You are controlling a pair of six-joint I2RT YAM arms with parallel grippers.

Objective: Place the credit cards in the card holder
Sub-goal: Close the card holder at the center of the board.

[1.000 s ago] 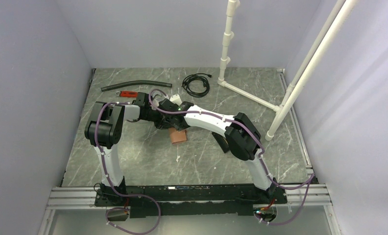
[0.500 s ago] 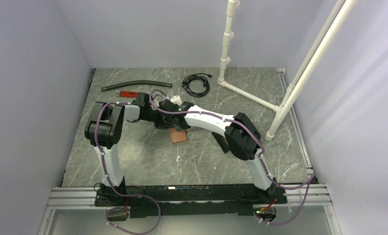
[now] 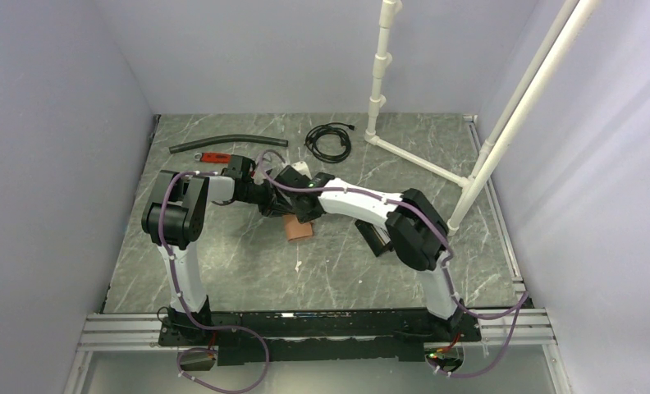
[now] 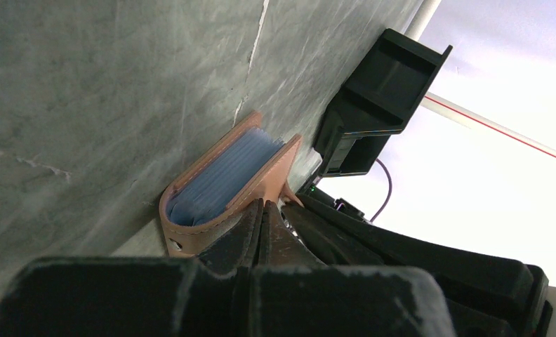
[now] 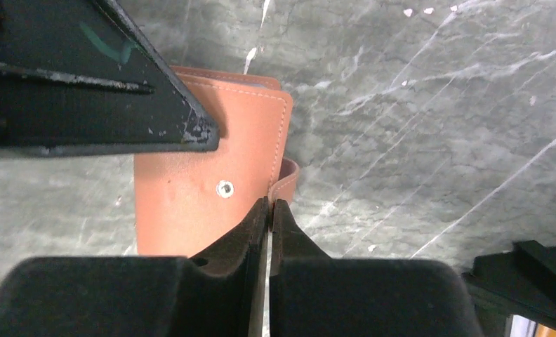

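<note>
Left gripper [image 4: 261, 210] and right gripper [image 5: 269, 205] are found with fingers pressed together, tips against the wallet [image 5: 191, 189] at mid-worktop. Bluish plastic sleeves are seen inside it. A black box is noted nearby, toward the right edge.

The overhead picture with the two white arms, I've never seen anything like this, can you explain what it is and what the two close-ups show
These are two robot arms, a left arm and a right arm, bolted at the near edge of a table. The wide picture comes from a fixed camera above and behind them. Each close-up comes from a small camera on one wrist, so the black shapes at the bottom are that arm's own fingers. Both arms meet over a tan leather wallet with bluish plastic sleeves inside. The left fingers and right fingers are closed and seem to pinch its leather. A black open box sits beside it. Farther back lie a hose, a coiled cable and a white pipe frame.
</note>
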